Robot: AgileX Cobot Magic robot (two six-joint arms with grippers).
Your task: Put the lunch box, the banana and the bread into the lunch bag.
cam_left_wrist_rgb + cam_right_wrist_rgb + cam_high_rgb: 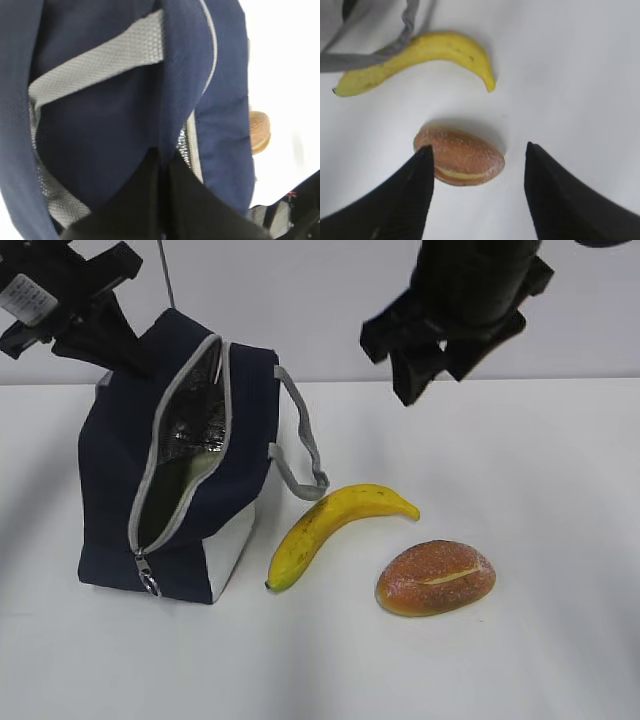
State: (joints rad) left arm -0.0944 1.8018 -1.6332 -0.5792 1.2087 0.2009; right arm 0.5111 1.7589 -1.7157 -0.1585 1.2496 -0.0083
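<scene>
At the upper left of the exterior view, the left gripper (120, 345) reaches down to the rear top edge of the one bag (110, 510), which stands at the left of the white table (540, 660). In the left wrist view its jaws are pressed together on a fold of the bag's navy fabric, with a grey strap crossing the cloth above them. The bag's zipper is undone, its grey-edged mouth gapes toward the camera and shows silver foil lining (190, 425), and low inside it a pale green surface shows; whether that is the box I cannot tell. One ring pull (149, 582) hangs at the lower end of the zipper. One grey handle (303, 445) loops off the bag's right side, its lower end just above the banana's middle. One banana (335, 525) lies in the middle of the frame, just right of the bag, curving from lower left to upper right. One bread roll (436, 577) lies right of and below the banana, close to it but apart, its pale slit up. At the upper right, the right gripper (477, 155) hangs above the table with jaws wide apart and empty; in the right wrist view the bread sits between and beyond its two fingers (415, 195).
</scene>
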